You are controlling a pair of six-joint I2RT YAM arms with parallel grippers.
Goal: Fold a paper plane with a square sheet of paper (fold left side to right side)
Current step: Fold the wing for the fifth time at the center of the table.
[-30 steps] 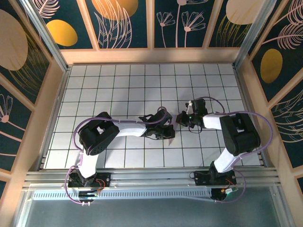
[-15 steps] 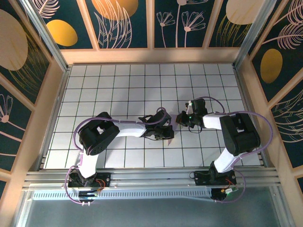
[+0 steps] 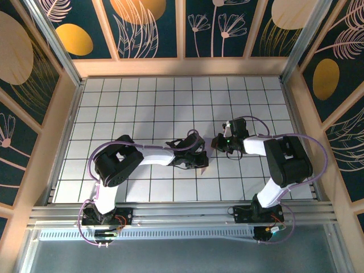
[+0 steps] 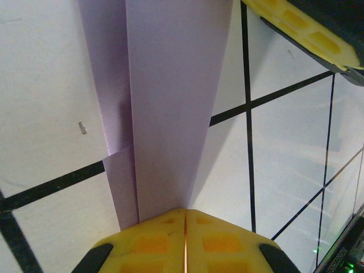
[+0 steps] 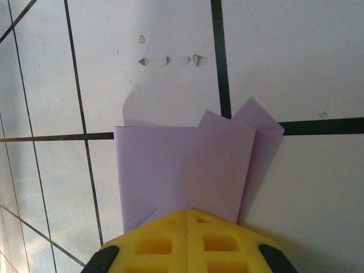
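Left end effector [image 4: 185,230]: you have the yellow pads pressed flat together, the seam between them a thin line. The lavender paper [image 4: 170,114] comes out directly from that seam, so it is clamped on the paper.

Right end effector [image 5: 187,227]: pads are likewise closed face to face, with the paper fanning out from under their tips. It is pressing down on the other end of the same piece.

Position, overhead view: both arms reach inward and their end effectors meet a little right of the middle of the table [image 3: 142,96], tips close together. The paper lies between them and is mostly covered by the wrists.

Paper, left wrist view: it is a long folded strip, narrow at the pads and widening away from them. It lies flat on the white, black-gridded table. One straight crease runs along its length. A darker underlying layer shows along the left side, with a short angled flap edge near the pads. The right end effector's yellow pad sits in the upper right corner, just beside the paper's far edge.

Paper, right wrist view: it is several stacked layers. A broad panel on the left has its far edge on a black grid line. Angled flaps overlap on the right, with two corners poking past that line. A row of small scuffs [image 5: 168,60] marks the tile beyond.
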